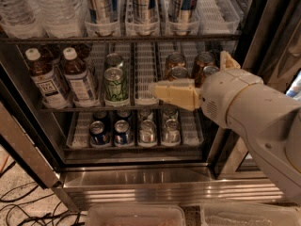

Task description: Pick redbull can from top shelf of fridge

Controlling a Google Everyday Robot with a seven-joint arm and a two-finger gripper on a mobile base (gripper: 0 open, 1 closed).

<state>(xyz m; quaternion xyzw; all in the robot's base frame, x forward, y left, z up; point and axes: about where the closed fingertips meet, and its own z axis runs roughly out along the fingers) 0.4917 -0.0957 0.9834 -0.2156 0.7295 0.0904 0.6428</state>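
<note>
The redbull can (143,1), slim and silver with thin dark checked lines, stands in the middle clear cup-like lane front of the top shelf (117,38) of the fridge (141,185). Slim cans with broad blue-and-silver panels stand left (101,1) and right (183,1) of it. My gripper (188,74) is open and empty in front of the middle rack, below and to the right of the redbull can. One cream finger (174,94) points left and the other (229,60) points up.
Water bottles (44,6) stand at the top left. The middle rack holds dark drink bottles (61,76), a green can (115,84) and brown cans (175,60). The lower rack holds several cans (146,131). The dark door frame (263,27) is on the right. Cables lie on the floor at the left.
</note>
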